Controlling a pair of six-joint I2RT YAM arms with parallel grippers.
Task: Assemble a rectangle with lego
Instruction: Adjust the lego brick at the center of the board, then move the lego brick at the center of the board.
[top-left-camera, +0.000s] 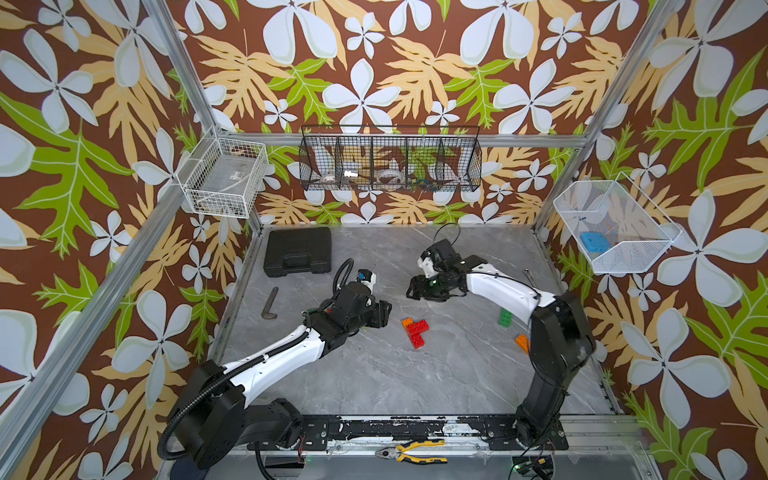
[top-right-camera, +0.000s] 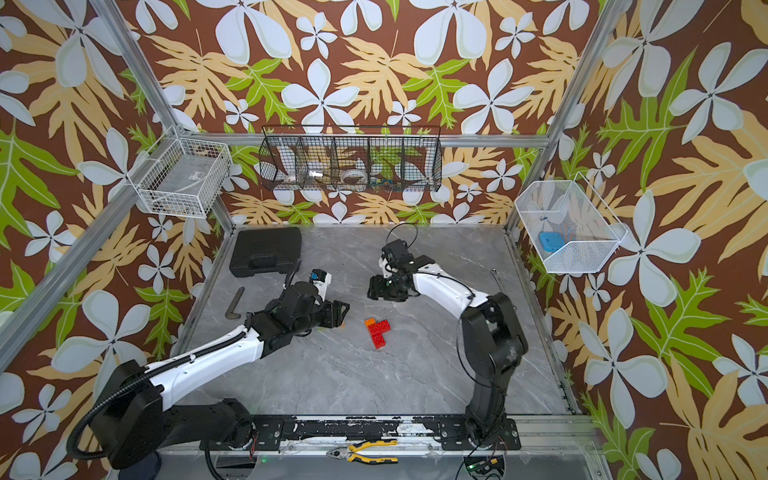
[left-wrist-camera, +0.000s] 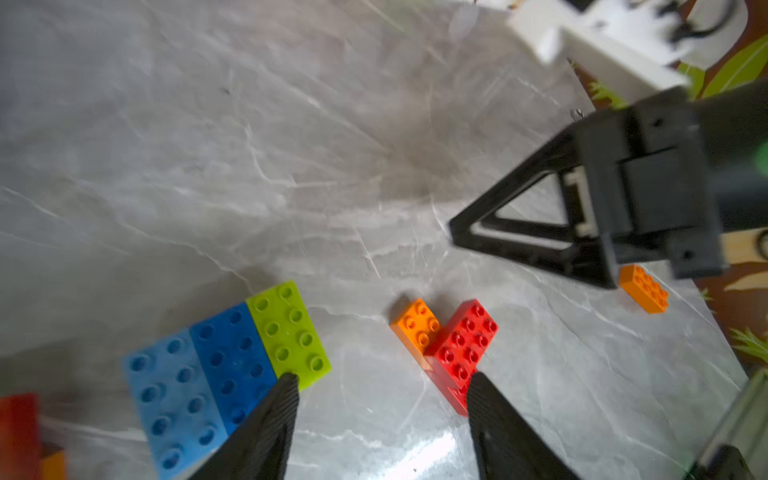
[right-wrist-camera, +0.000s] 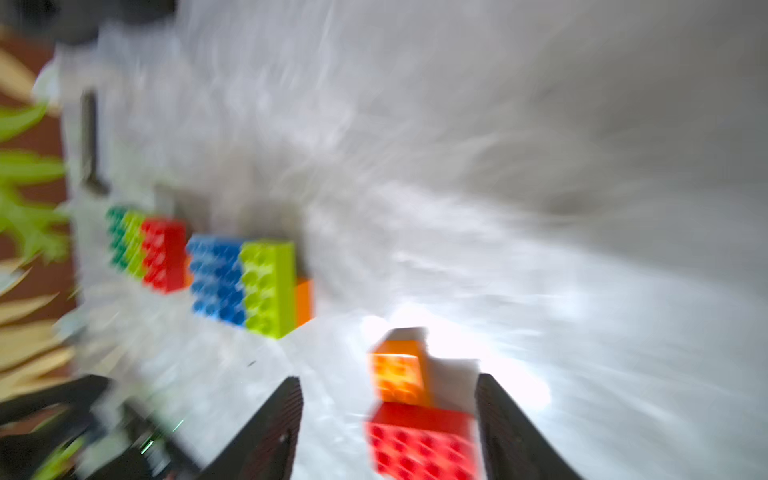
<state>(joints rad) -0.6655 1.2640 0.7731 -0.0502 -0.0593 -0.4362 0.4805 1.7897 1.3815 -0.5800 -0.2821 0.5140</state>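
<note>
- In both top views, the red-and-orange cluster lies on the table between the arms. The left gripper is just beside it. The right gripper is near, on the far side. The cluster's long axis runs diagonally, with the orange end farthest back.
- Left wrist view: the left gripper has its jaws apart and empty. The cluster lies ahead, off one fingertip. The brick row lies off the other fingertip, its bricks side by side.
- Right wrist view, blurred: the right gripper has its jaws wide and grips nothing. The cluster appears between them, orange end foremost.
</note>
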